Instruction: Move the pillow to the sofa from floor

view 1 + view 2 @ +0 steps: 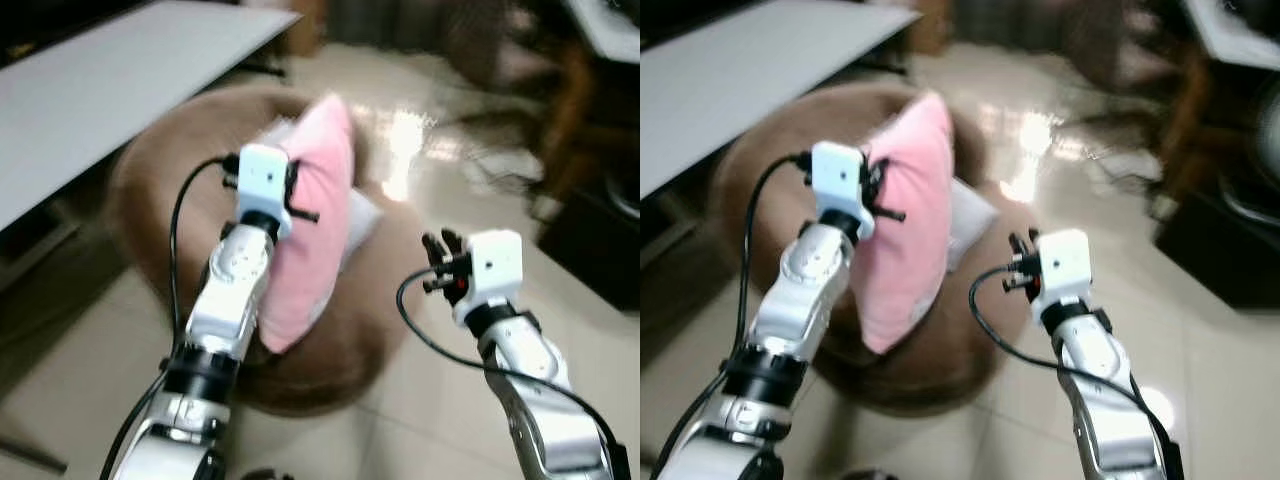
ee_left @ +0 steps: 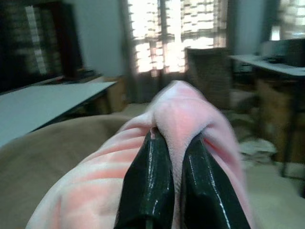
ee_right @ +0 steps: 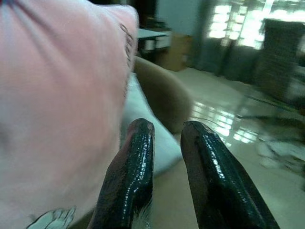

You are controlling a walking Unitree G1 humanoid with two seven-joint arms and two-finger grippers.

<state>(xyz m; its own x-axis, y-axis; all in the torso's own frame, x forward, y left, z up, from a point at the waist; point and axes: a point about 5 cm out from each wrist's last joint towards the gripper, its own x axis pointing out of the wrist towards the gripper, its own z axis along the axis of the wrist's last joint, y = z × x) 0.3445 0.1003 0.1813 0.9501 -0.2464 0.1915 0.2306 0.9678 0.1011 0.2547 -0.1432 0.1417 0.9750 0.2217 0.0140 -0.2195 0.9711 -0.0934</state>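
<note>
Left gripper [image 2: 176,157] was found clamped on the pink pillow [image 1: 310,220], its two black fingers [image 2: 147,186] pinching a fold of the fabric between them. In the head views the pillow hung on edge from that grip, upright and slightly tilted, its lower corner down against the brown round sofa [image 1: 150,190] beneath it. Whether that corner rested on the sofa or merely hung just above it could not be determined.

A pale flat item [image 1: 975,220] lay on the brown sofa behind the pillow, partly covered by it; its nature could not be made out through the blur.

Right gripper [image 3: 167,157] was held to the right of the pillow, near it but apart. Its fingers [image 3: 209,176] stood narrowly parted with nothing between them. In the right wrist view the pink fabric was very close beside the fingers, and a small printed figure [image 3: 50,219] showed low on the pillow's face.

The brown sofa sat on a glossy tiled floor [image 1: 440,400]. A grey table top [image 1: 100,90] ran along the robot's left, its edge next to the sofa. Dark furniture [image 1: 600,230] stood on the right. Curtained windows [image 2: 171,33] were visible at the far side of the room. Both head views were blurred.
</note>
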